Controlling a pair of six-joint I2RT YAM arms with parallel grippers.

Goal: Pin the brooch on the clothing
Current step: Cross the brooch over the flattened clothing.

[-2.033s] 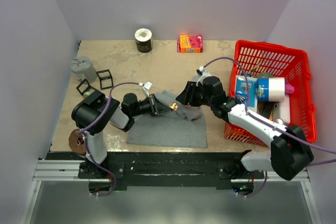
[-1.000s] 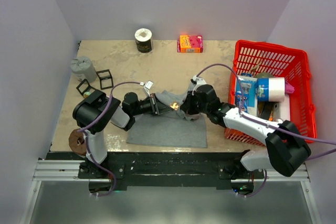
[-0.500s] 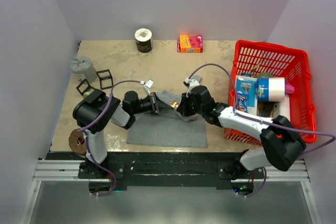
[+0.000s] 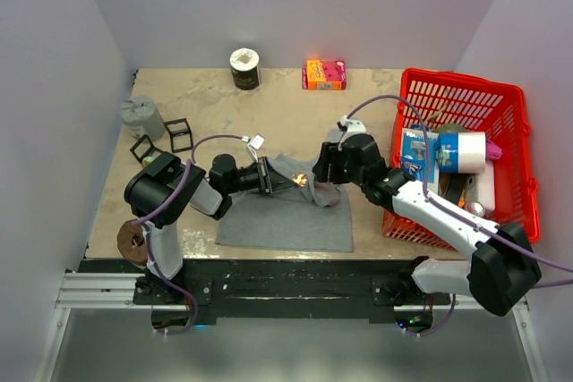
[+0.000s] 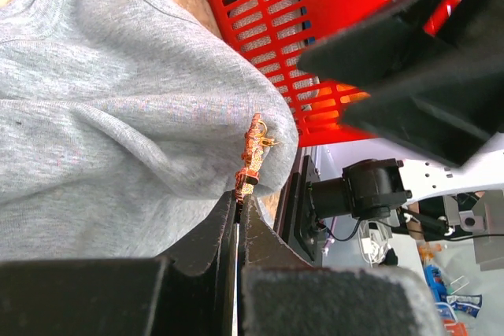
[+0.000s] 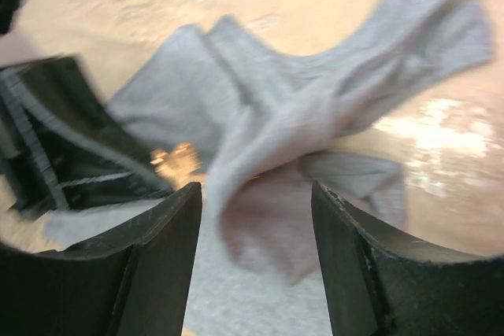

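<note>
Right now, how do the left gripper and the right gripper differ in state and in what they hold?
The left gripper is shut; the right gripper is open. The left gripper holds the brooch in its fingertips; the right gripper holds nothing. Both face the brooch.

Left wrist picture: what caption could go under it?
The shut left gripper holds the orange brooch at the grey tank top, red basket behind.
</note>
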